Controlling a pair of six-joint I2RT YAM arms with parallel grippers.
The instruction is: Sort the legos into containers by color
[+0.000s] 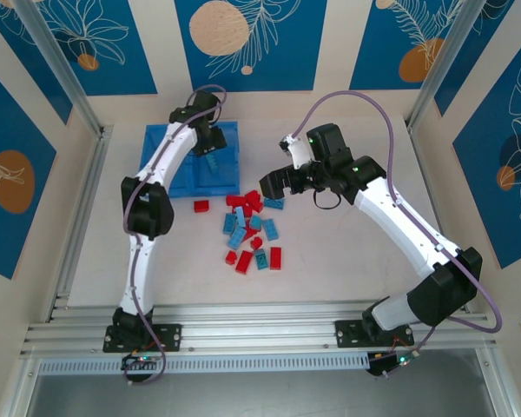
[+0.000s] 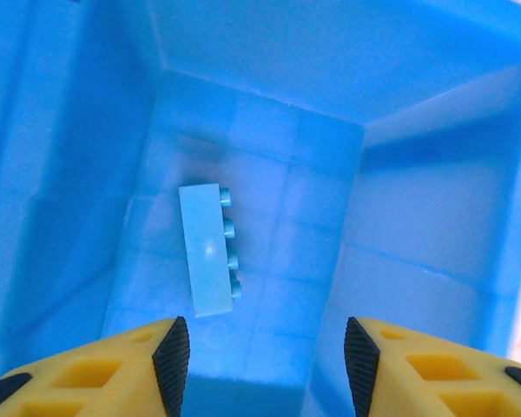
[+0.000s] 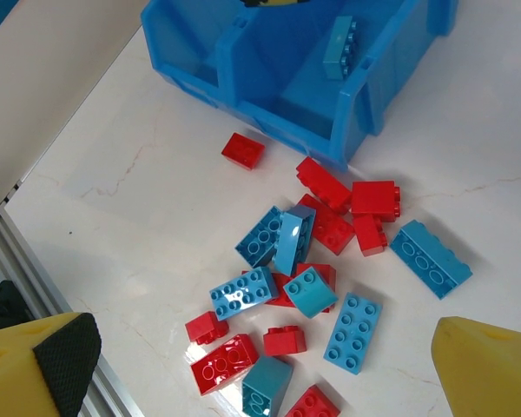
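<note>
Blue tray [image 3: 282, 109]; one light-blue brick [image 2: 210, 252] lies in its right compartment [image 1: 228, 148].

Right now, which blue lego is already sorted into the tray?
The long light-blue brick lying on its side on the tray floor below the left tool. The other blue ones sit in the pile outside it.

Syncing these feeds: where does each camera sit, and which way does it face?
Top external: above, behind the bases, facing down on the white table; left arm, right arm show.
Left wrist: facing down into the blue plastic tray; yellow left fingers show.
Right wrist: facing down at red and light blue plastic bricks; yellow right fingers show.
Wrists share a light blue brick in the tray.
</note>
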